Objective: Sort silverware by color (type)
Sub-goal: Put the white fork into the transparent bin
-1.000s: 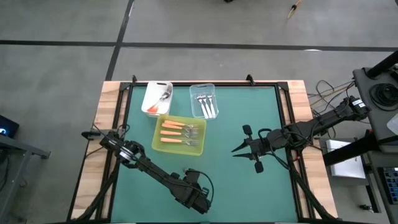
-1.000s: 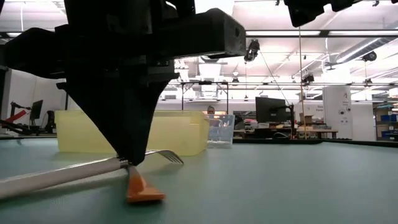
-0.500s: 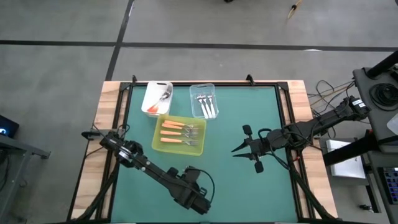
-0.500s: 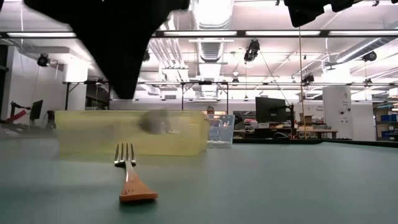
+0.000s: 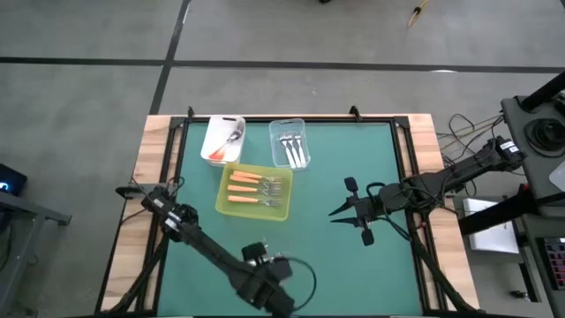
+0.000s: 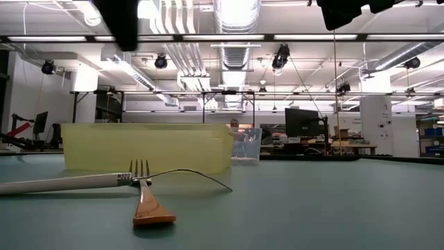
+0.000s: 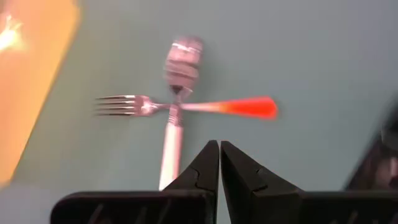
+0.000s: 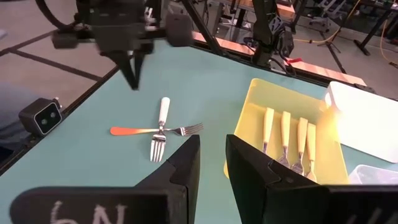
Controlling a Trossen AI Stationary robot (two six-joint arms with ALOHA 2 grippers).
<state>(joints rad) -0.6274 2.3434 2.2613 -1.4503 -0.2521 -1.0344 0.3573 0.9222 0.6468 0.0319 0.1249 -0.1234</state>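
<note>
Crossed on the green table (image 5: 371, 150), at the near side in front of the yellow-green tray (image 5: 222, 205): an orange-handled fork (image 7: 242, 107) and a white-handled fork (image 7: 169, 142), touching where the necks meet. Cannot tell which lies on top.

Left gripper (image 7: 219, 163) raised above this crossed pair, fingers pressed together, clamped on nothing. Left arm stretched over the near part of the table, hiding most of the pair from above.

Right gripper (image 8: 212, 140) well apart toward the right side of the table, hanging in the air, fingers slightly apart, nothing between them.

In the tray: four orange-handled forks (image 5: 250, 188), side by side, heads pointing the same way. Tray standing between the loose pair and the two tubs.

Behind the tray, a white tub (image 5: 221, 131) with a silver-headed piece and something orange in it; details too small to tell. Just beside it, a clear tub (image 5: 288, 124) holding a few white-handled forks (image 5: 292, 148), laid parallel.

Beyond the table in the low view: a workshop with desks and a monitor.
</note>
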